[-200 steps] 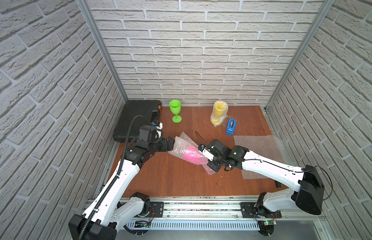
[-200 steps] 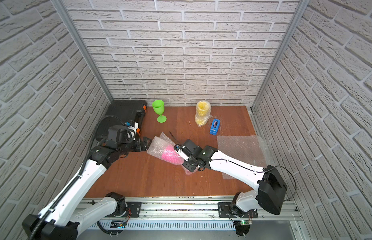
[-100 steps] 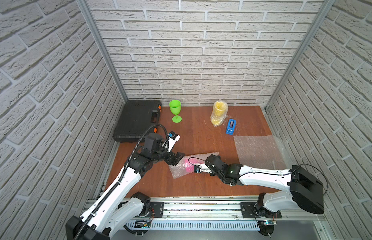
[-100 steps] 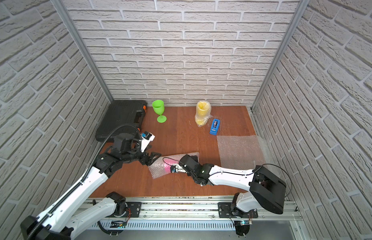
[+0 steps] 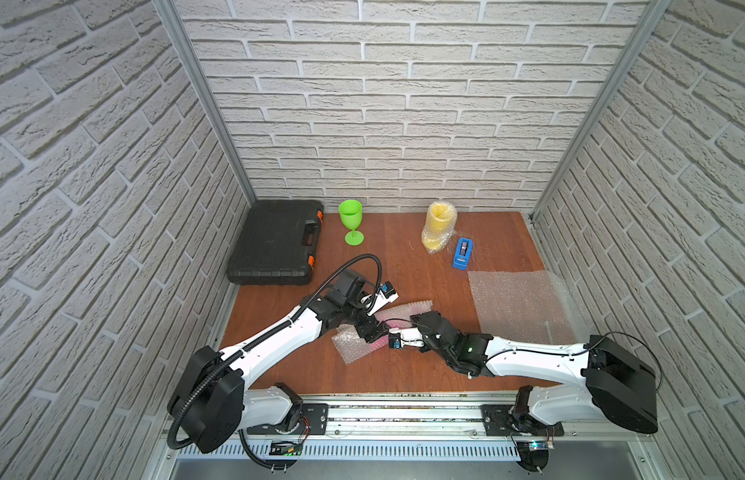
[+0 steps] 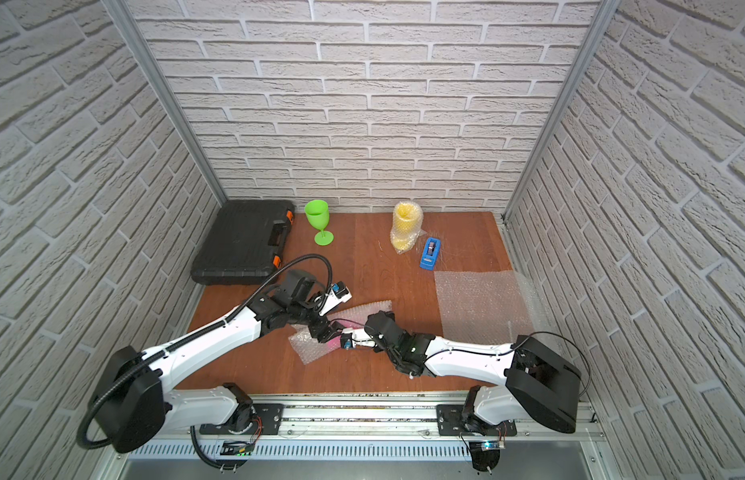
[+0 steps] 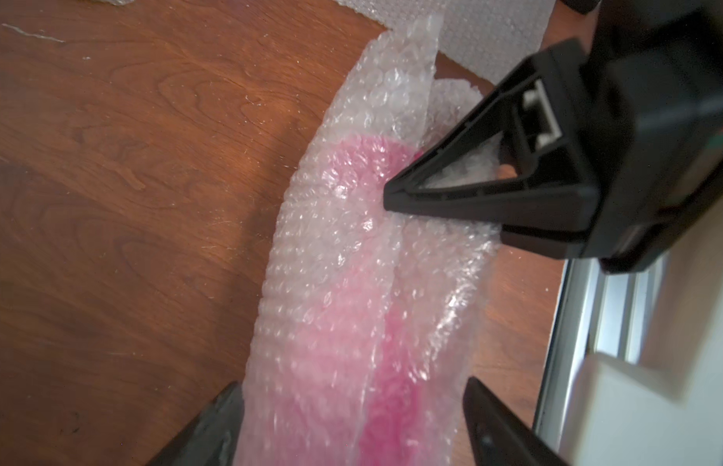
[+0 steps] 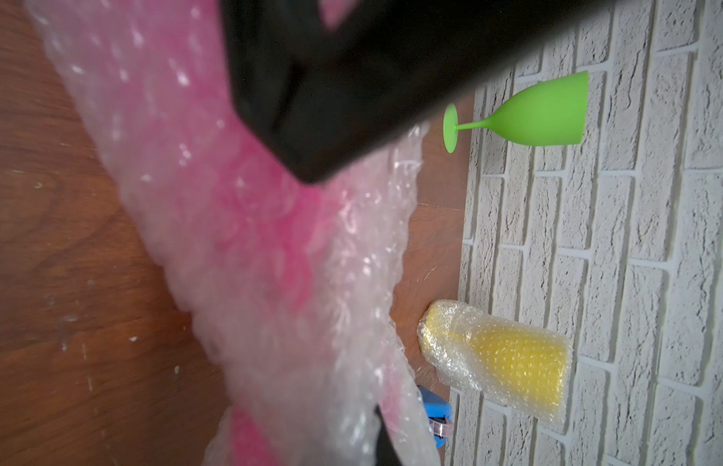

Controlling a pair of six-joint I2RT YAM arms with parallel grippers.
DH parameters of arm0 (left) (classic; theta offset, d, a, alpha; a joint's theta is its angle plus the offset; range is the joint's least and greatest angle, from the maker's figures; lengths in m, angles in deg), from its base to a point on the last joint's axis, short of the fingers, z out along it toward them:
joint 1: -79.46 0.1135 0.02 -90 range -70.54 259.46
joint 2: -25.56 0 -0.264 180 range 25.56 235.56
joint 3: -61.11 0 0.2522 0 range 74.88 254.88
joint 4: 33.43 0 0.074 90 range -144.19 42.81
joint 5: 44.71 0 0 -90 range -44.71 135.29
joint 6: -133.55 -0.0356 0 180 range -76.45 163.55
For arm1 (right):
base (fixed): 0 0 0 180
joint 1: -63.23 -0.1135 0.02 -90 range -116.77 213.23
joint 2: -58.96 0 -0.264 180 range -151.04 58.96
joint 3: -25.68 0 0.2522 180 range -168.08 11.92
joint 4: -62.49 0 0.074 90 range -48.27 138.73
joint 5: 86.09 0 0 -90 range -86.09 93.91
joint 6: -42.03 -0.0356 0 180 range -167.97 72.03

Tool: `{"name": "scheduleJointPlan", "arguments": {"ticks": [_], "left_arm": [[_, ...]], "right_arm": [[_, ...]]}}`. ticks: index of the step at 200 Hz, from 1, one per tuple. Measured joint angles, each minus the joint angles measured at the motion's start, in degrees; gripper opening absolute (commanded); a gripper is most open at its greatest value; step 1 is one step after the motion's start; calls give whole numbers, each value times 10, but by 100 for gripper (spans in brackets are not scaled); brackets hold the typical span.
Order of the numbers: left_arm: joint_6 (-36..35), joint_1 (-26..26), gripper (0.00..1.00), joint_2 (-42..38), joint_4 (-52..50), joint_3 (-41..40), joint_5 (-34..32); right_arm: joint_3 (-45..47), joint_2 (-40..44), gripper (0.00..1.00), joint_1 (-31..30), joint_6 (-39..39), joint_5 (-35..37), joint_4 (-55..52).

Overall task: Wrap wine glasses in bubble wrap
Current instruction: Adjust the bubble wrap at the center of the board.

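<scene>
1. A pink goblet (image 7: 343, 282) lies on its side on the wooden table (image 5: 404, 266). It is rolled inside a sheet of bubble wrap (image 7: 295, 322), near the front edge and a little left of the middle. One loose corner of the wrap lies flat toward the front.
2. The left gripper (image 7: 352, 383) reaches over the bundle with its jaws wide. One finger sits just beside the roll on each side.
3. The right gripper (image 7: 392, 197) comes in from the right with its jaws closed. Its tips press on the seam where the wrap overlaps; I cannot tell whether a fold is pinched between them.
4. A green goblet (image 5: 350, 220) stands upright and bare by the back edge, left of the middle.
5. A yellow goblet (image 5: 437, 226), covered in bubbly plastic, stands by the back edge near the middle. A blue tape dispenser (image 5: 463, 253) is just beside it.
6. A spare sheet (image 5: 520, 303) lies flat by the right edge.
7. A black case (image 5: 275, 245) lies at the back left corner.
</scene>
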Motion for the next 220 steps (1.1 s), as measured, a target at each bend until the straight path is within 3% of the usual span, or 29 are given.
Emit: {"name": "scheduleJointPlan", "arguments": {"ticks": [43, 83, 96, 113, 153, 190, 220], "left_arm": [[-36, -1, 43, 30, 8, 0, 29], [-50, -2, 20, 38, 8, 3, 39], [-53, -2, 15, 38, 8, 3, 40], [-57, -2, 11, 39, 7, 3, 40], [-62, -2, 10, 43, 3, 3, 40], [-64, -2, 10, 43, 1, 4, 40], [-64, -5, 10, 43, 2, 4, 38]], "right_arm": [[0, 0, 3, 0, -1, -1, -2], [0, 0, 3, 0, -2, -1, -3], [0, 0, 16, 0, -3, -1, -4], [0, 0, 33, 0, -5, 2, -3], [0, 24, 46, 0, -16, -10, -15], [-3, 98, 46, 19, -58, -70, -68], [-16, 156, 43, 85, -131, -168, -115]]}}
